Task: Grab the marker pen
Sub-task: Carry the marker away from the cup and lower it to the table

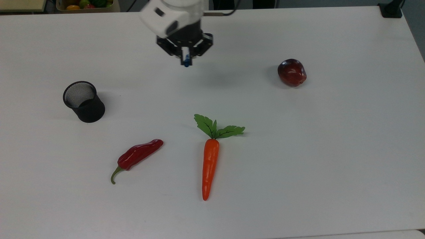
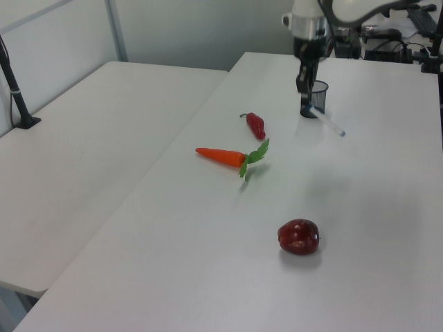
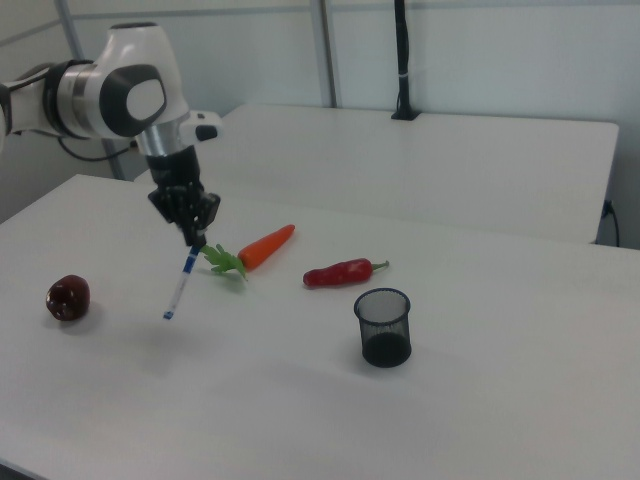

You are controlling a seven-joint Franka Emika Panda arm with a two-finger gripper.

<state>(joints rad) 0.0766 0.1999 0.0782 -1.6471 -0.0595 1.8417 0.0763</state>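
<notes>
My gripper (image 1: 186,59) hangs above the far middle of the white table, shut on the marker pen (image 1: 187,62), of which the top view gives a blue end between the fingers. In the right view the marker pen (image 3: 180,282) is a white barrel with blue bands, hanging slanted below the gripper (image 3: 193,236), clear of the table. In the left view the marker pen (image 2: 327,123) juts toward the left view's right from the gripper (image 2: 305,104).
A black mesh cup (image 1: 83,101) stands at the top view's left. A red pepper (image 1: 139,154) and a carrot (image 1: 210,166) lie near the middle, and a dark red apple (image 1: 292,72) sits to the right. A crate of fruit (image 1: 84,4) is beyond the far edge.
</notes>
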